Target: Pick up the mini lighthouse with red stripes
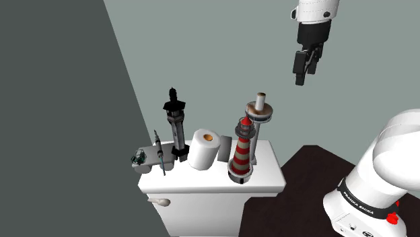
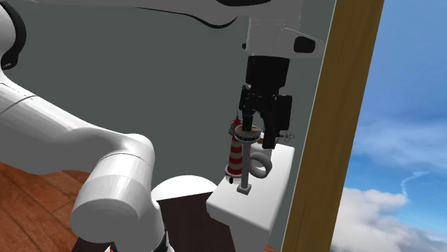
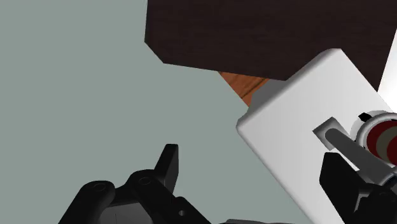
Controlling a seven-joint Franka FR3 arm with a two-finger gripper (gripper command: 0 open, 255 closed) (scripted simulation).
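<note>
Lighthouse [image 1: 241,156] with red stripes stands upright on the white toilet tank [image 1: 266,178], just beside a paper roll [image 1: 204,149]. My jaws hang wide open and empty, well above it. It looks light, stiff, smooth and easily toppled; I'd clasp the striped body midway.

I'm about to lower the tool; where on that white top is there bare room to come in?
Bare: the white top right of the striped lighthouse in the shoulder view. Crowded: grey tower behind the lighthouse; paper roll, dark tower and thin stick on its left. Open tool hangs high above.
</note>
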